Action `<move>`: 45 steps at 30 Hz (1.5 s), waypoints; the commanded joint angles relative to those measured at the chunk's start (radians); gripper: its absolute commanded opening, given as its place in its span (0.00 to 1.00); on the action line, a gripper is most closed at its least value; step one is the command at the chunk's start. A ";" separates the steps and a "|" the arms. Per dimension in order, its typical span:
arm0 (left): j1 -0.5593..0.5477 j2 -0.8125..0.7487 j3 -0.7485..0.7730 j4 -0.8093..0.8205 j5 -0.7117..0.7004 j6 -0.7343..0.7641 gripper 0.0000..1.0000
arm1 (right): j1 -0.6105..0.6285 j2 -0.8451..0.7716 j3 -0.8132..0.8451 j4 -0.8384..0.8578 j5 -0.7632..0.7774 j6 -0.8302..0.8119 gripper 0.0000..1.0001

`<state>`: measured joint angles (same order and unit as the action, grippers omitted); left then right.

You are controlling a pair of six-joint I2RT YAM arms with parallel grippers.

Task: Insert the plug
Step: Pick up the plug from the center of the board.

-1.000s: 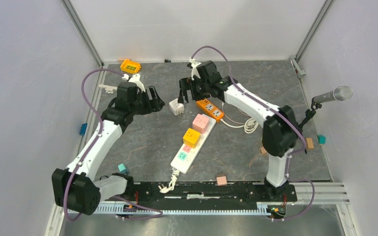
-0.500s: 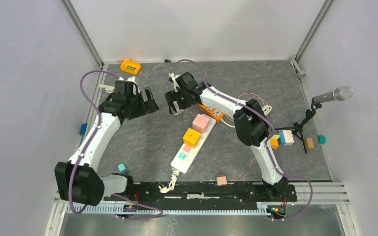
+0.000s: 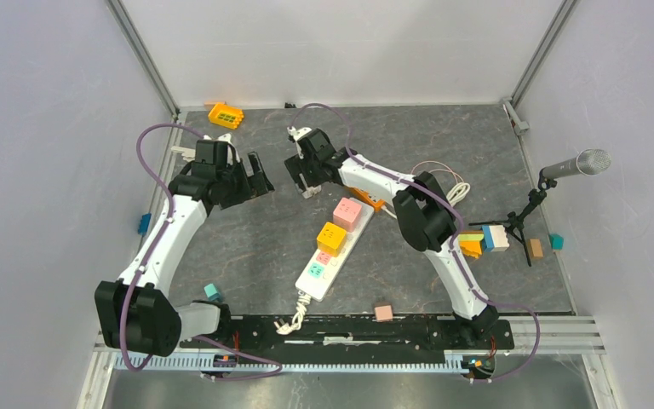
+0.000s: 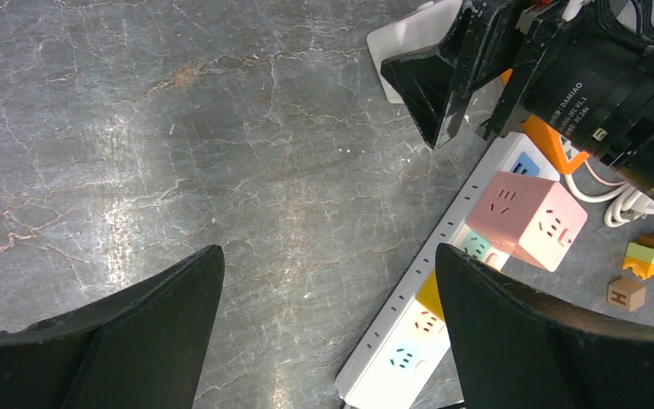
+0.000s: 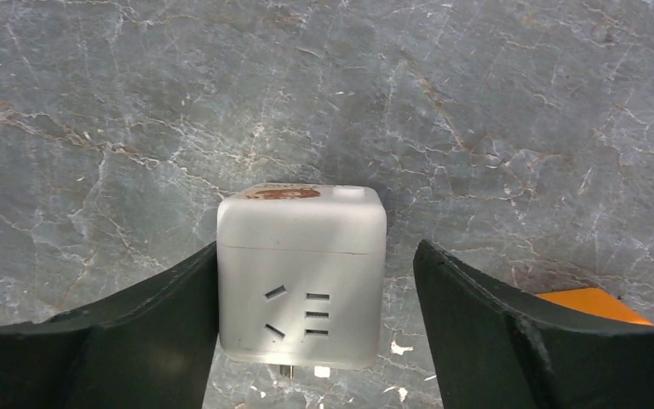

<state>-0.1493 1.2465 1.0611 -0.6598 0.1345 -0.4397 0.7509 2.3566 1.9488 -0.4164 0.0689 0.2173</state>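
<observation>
Starting down by the arm bases: picking out a pink cube [image 3: 383, 312] and a teal cube [image 3: 213, 292] sitting on the tabletop [image 3: 247, 247] near the rail. Moving up the middle, finding a white power strip [image 3: 328, 256] lying slantwise and carrying a yellow adapter [image 3: 331, 238] and a pink adapter [image 3: 347, 213] on top of it. Glancing right, catching a little pile of coloured blocks [image 3: 484, 239] and a microphone [image 3: 575, 164] on a small stand.

Going further back, watching the left pincer [image 3: 260, 177] hovering with its fingers spread wide, pinching nothing, bare stone-grey tabletop and the end of the power strip showing between them. Just across from it, seeing the right pincer [image 3: 302, 175] reaching down over the white plug [image 5: 301, 273], spread around it. Noting one finger right up against the plug's side and the other standing off with a gap, so not pinching it. Finding that plug resting on the tabletop beyond the far end of the power strip, apart from it, near an orange power strip [image 3: 366, 200]. Finishing at the far edge with an orange block [image 3: 225, 114].
</observation>
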 commanded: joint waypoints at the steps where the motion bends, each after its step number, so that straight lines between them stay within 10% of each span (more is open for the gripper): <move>1: 0.012 -0.014 0.039 -0.011 0.031 -0.032 0.98 | 0.008 0.013 0.029 0.046 0.030 -0.085 0.80; 14: 0.054 0.008 0.130 -0.069 0.117 -0.073 0.99 | 0.008 -0.312 -0.245 0.233 -0.149 -0.138 0.01; 33: 0.078 -0.123 0.049 -0.094 0.574 -0.327 0.91 | 0.041 -1.024 -0.888 0.440 -0.326 -0.116 0.00; 45: -0.137 -0.175 -0.009 0.022 0.681 -0.476 0.99 | 0.065 -1.187 -1.047 0.487 -0.480 -0.122 0.00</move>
<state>-0.2192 1.0714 1.0515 -0.6918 0.7479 -0.8436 0.8021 1.2243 0.8921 -0.0223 -0.3447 0.0994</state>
